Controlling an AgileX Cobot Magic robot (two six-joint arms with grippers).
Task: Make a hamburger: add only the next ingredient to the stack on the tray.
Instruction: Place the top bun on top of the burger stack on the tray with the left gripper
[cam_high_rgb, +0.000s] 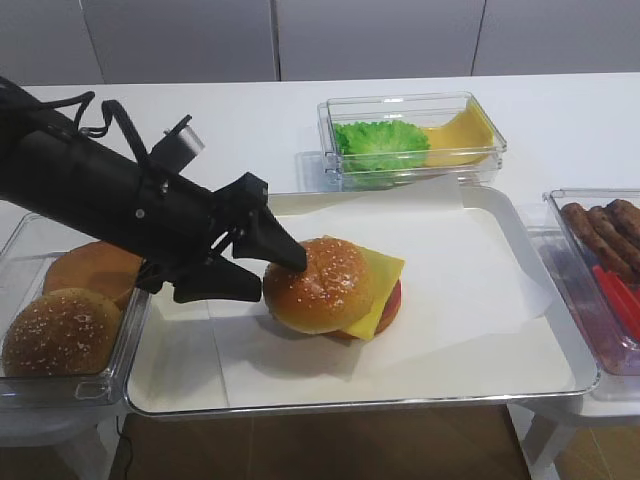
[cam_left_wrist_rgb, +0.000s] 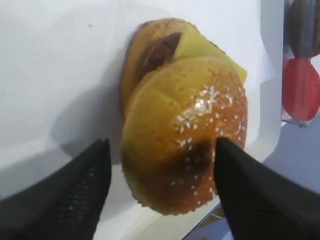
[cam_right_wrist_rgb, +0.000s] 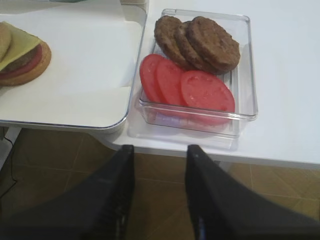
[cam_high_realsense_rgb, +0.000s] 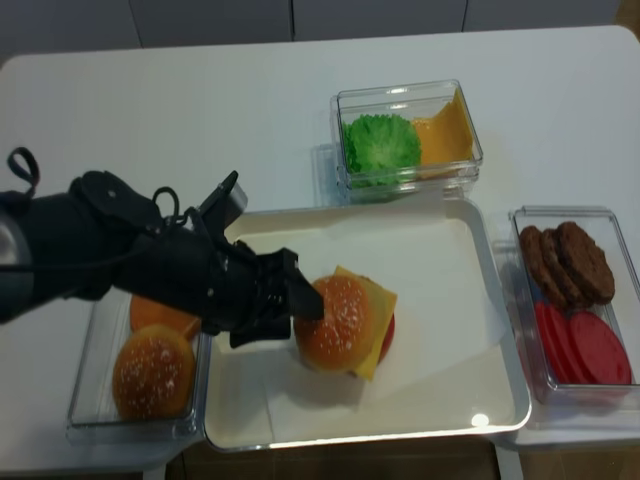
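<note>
Sesame bun sits on the stack, shifted toward the left so the cheese and tomato show at right; all on the tray. Left pincer spread, jaws flanking the bun, no firm grip visible. Right pincer spread, empty, off the bench edge near the patty tub.

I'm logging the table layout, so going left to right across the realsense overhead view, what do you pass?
Bun tub → left gripper → sesame top bun on the stack → yellow cheese slice overhanging it → tray's right rim → tub of patties and tomato slices. The lettuce tub behind overlaps the tray, so it is left out.
</note>
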